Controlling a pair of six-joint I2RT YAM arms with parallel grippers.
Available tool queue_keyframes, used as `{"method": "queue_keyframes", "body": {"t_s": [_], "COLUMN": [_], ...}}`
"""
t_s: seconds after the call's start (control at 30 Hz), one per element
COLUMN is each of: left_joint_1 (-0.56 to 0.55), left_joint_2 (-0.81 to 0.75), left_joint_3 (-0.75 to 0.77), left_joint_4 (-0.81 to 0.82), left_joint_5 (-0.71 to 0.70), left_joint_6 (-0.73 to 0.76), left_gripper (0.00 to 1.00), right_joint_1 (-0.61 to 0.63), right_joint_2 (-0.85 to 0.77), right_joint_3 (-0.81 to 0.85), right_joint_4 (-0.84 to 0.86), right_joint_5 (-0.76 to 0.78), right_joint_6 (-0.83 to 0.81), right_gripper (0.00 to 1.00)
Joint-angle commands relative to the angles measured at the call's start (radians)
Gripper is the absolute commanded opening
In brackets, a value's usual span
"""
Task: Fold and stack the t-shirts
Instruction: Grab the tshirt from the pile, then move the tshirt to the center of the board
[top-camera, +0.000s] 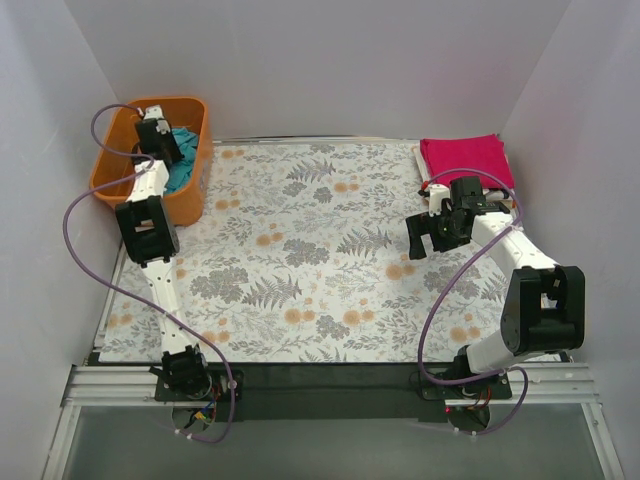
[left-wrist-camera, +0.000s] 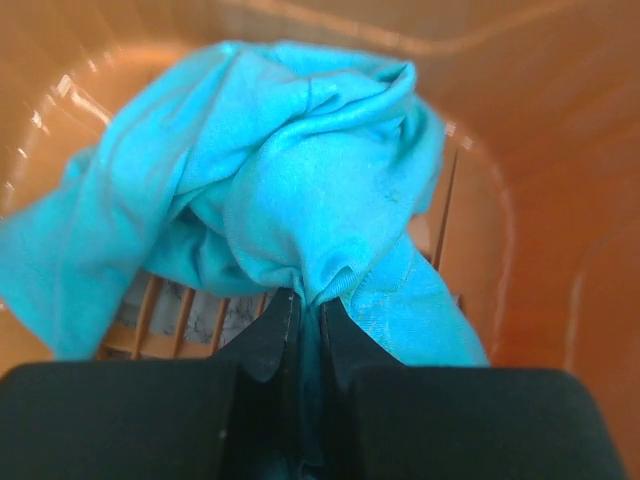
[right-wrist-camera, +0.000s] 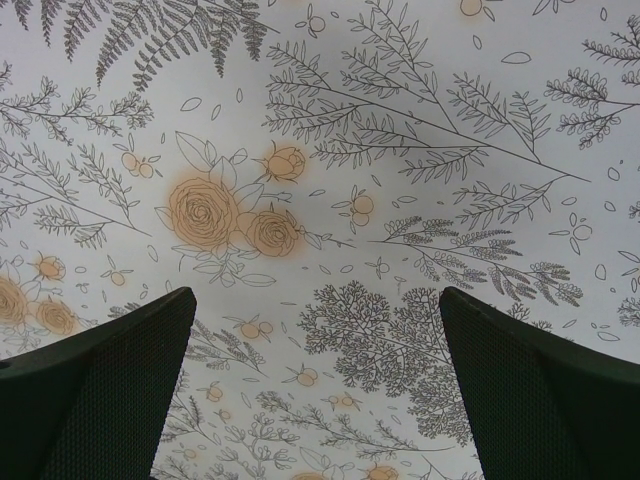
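One teal t-shirt (left-wrist-camera: 300, 170) pinched by left gripper (left-wrist-camera: 308, 302)

Plain white walls (top-camera: 330, 60) close in on three sides, evenly lit, with no hard shadows anywhere. Across the middle spreads a pale cloth (top-camera: 300, 250), printed with grey ferns and orange roses. Along its near edge runs a black strip (top-camera: 320, 378), set on a metal rail (top-camera: 110, 385).
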Motion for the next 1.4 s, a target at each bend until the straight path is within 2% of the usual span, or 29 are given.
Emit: {"method": "queue_keyframes", "body": {"t_s": [0.0, 0.3, 0.5, 0.73, 0.87, 1.1, 1.13, 1.2, 1.23, 1.27, 1.33, 1.37], "left_joint_1": [0.005, 0.005, -0.011, -0.096, -0.209, -0.349, -0.357, -0.384, -0.393, -0.409, -0.412, -0.412], "left_joint_2": [-0.076, -0.330, -0.528, -0.788, -0.903, -1.079, -1.100, -1.145, -1.157, -1.179, -1.196, -1.197], "left_joint_3": [0.088, 0.114, 0.120, -0.033, -0.141, -0.468, -0.586, -0.692, -0.816, -0.873, -0.998, -1.085], "left_joint_4": [0.084, 0.193, 0.223, 0.225, 0.219, 0.204, 0.204, 0.204, 0.204, 0.204, 0.161, 0.124], "left_joint_5": [-0.004, 0.137, 0.246, 0.386, 0.507, 0.595, 0.596, 0.622, 0.666, 0.686, 0.734, 0.751], "left_joint_6": [0.015, 0.012, -0.069, -0.170, -0.187, -0.218, -0.229, -0.258, -0.258, -0.256, -0.218, -0.177], "left_gripper": [0.00, 0.00, 0.00, 0.00, 0.00, 0.00, 0.00, 0.00, 0.00, 0.00, 0.00, 0.04], "right_joint_1": [-0.002, -0.002, -0.002, -0.002, -0.002, -0.002, -0.002, -0.001, -0.002, -0.002, -0.002, -0.002], "right_joint_2": [0.001, -0.051, -0.088, -0.140, -0.154, -0.178, -0.180, -0.180, -0.180, -0.180, -0.172, -0.168], "right_joint_3": [0.035, 0.041, 0.070, 0.099, 0.104, 0.099, 0.099, 0.099, 0.099, 0.098, 0.101, 0.104], "right_joint_4": [-0.013, -0.013, -0.012, -0.013, -0.013, -0.021, -0.021, -0.030, -0.033, -0.036, -0.053, -0.062], "right_joint_5": [-0.018, -0.043, -0.054, -0.058, -0.070, -0.084, -0.086, -0.083, -0.083, -0.083, -0.080, -0.080], "right_joint_6": [0.006, 0.004, 0.000, -0.006, -0.008, -0.011, -0.014, -0.022, -0.025, -0.035, -0.046, -0.052], "right_gripper": [0.98, 0.98, 0.98, 0.98, 0.98, 0.98, 0.98, 0.98, 0.98, 0.98, 0.98, 0.98]}}
